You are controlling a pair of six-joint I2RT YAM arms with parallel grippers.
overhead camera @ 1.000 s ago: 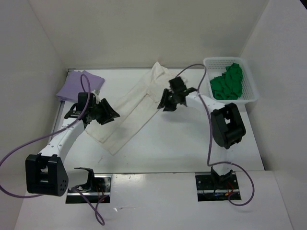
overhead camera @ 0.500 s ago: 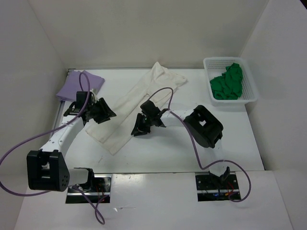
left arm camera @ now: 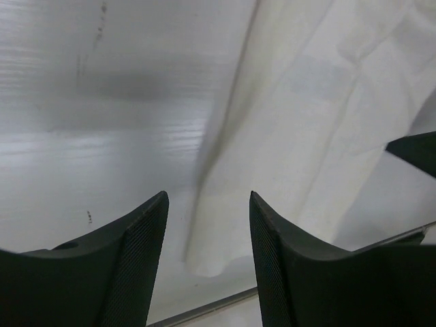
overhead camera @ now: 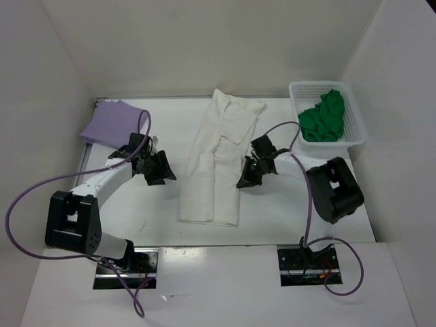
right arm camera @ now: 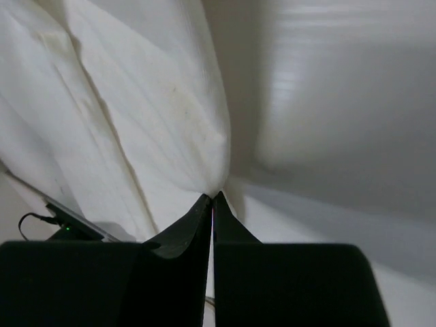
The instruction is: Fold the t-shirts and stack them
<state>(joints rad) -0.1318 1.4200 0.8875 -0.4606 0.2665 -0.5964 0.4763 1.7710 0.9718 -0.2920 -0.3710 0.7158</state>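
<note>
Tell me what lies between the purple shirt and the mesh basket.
Top view: the cream shirt lies between them, folded into a long strip.

- Left wrist view: cream shirt (left arm camera: 327,122) runs off top and right edges; dark shape (left arm camera: 415,153) at right edge too cropped to identify.
- Right wrist view: shirt edge vanishes between the closed tips of right gripper (right arm camera: 212,199).
- Top view: green shirt (overhead camera: 321,121) bunched, lower part behind basket (overhead camera: 334,145) wall.

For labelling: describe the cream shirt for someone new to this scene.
At the middle of the white table lies the cream white cloth t-shirt, a long strip. The lavender shirt is folded far left; the green shirt is bunched in the basket.
</note>
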